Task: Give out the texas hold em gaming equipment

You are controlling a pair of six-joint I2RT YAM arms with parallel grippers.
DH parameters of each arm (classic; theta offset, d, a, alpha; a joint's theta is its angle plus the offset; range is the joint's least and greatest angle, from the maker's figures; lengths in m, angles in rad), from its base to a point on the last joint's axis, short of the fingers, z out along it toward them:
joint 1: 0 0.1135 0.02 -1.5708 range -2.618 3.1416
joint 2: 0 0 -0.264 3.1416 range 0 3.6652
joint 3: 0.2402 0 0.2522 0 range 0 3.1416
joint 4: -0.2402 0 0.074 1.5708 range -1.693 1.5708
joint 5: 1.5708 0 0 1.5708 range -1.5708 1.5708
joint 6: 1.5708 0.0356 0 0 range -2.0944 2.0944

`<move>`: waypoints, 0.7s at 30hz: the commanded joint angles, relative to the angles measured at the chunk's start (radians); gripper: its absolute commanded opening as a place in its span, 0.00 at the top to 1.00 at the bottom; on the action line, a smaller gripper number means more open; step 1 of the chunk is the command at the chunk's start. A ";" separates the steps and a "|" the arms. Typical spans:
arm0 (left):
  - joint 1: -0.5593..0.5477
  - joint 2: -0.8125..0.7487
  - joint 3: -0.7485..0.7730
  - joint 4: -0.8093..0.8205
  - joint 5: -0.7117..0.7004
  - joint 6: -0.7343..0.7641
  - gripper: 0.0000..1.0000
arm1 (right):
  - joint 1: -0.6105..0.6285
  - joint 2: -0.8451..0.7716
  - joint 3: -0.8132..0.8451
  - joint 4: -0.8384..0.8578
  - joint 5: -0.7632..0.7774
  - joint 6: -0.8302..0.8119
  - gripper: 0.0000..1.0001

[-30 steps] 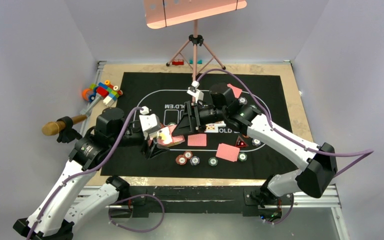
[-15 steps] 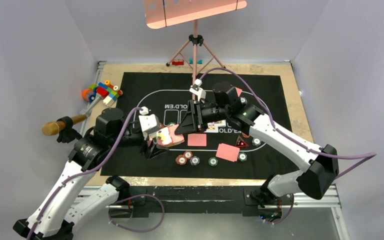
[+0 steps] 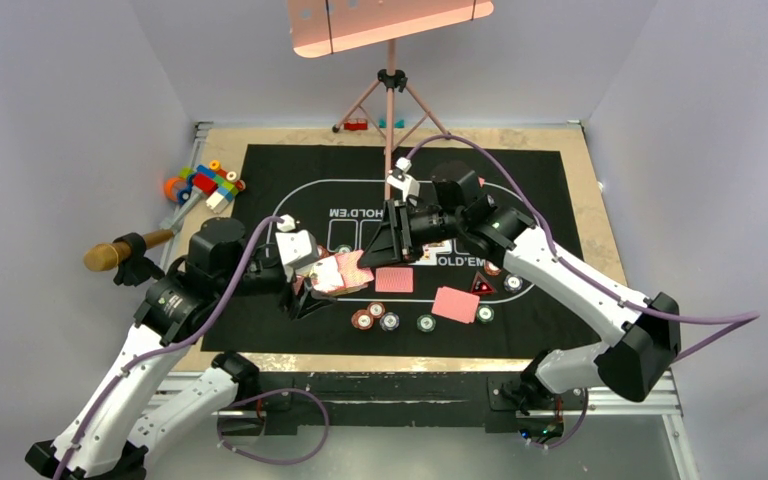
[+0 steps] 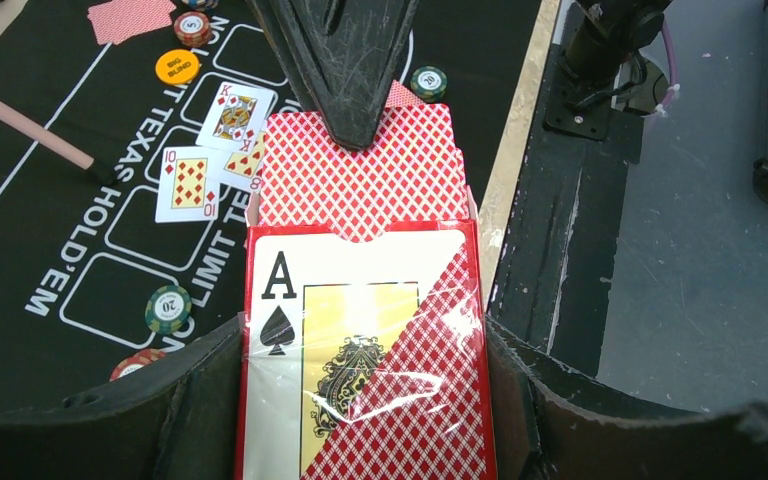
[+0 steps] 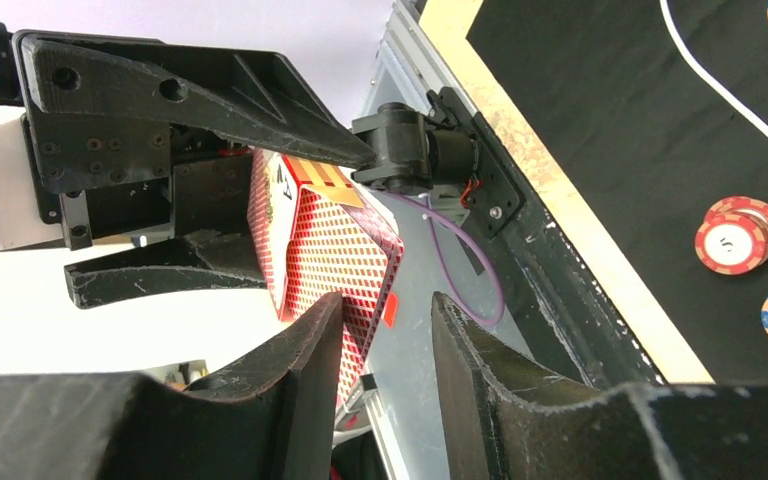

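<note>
Left fingers (image 4: 200, 390) clamped on the card box (image 4: 360, 350), cards (image 4: 360, 180) poking out the top. Right fingers (image 5: 300, 400) sit at those cards, can't tell if gripping

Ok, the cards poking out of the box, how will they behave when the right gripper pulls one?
The cards look thin and closely stacked, so one will probably flex and may drag neighbours along. The box is film-wrapped, so it might slip in the left gripper under a hard pull.
</note>
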 commanded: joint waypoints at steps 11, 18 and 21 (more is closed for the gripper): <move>0.006 -0.023 0.032 0.081 0.024 -0.015 1.00 | -0.046 -0.091 0.086 -0.057 0.005 -0.012 0.67; 0.005 -0.023 0.033 0.085 0.024 -0.018 1.00 | -0.040 -0.104 0.082 -0.031 0.016 -0.005 0.34; 0.006 -0.020 0.033 0.088 0.026 -0.021 1.00 | -0.020 -0.086 0.077 -0.057 0.036 -0.030 0.17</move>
